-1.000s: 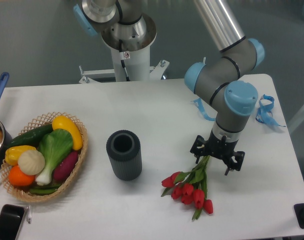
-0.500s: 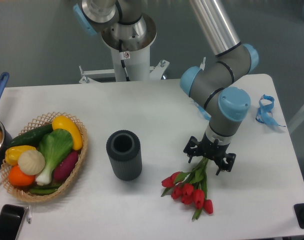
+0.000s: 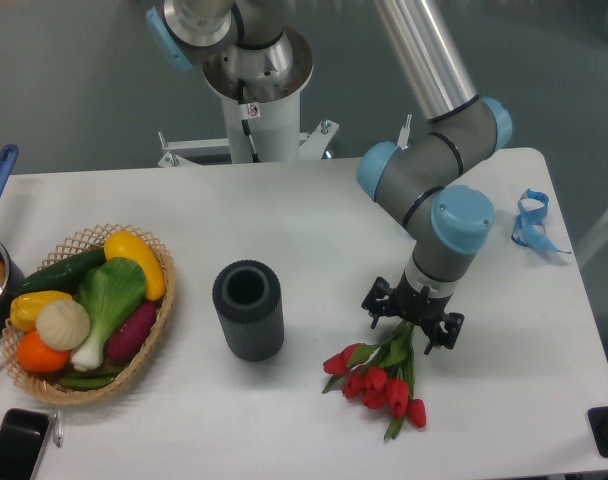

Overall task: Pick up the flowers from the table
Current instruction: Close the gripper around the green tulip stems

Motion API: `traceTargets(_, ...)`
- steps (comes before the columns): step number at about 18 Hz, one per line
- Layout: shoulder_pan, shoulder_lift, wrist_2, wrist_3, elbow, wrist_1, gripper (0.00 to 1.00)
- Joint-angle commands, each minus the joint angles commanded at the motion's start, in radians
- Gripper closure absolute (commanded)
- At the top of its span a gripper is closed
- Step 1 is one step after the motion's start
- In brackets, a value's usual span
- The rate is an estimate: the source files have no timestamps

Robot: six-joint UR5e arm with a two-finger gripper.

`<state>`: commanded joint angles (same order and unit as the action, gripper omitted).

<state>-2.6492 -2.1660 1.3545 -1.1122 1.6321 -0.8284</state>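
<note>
Well to the left of the tool (image 3: 412, 318) stands a dark ribbed cylinder (image 3: 248, 310). The flowers (image 3: 379, 378) lie on the surface (image 3: 314, 220) just below the tool, stems running up under it. The tool hangs over the stem end, fingers spread; whether they touch the stems I cannot tell. This looks like the approach: next, settle around the stems and close.

A white bench (image 3: 284, 215) carries a wicker basket (image 3: 154, 330) near its left edge, a dark ribbed cylinder (image 3: 248, 310) centrally, red flowers (image 3: 379, 378) toward the front, and blue ribbon (image 3: 530, 222) by the right edge.
</note>
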Motion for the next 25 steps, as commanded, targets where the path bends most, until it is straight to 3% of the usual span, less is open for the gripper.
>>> traceTargets(4,0.006,0.003,0.000,-0.003,0.012,0.005,0.01)
traceTargets(17,0.009,0.005,0.017,-0.003,0.011,0.006,0.51)
traceTargets(25,0.008,0.005,0.015,0.000,0.000,0.005,0.63)
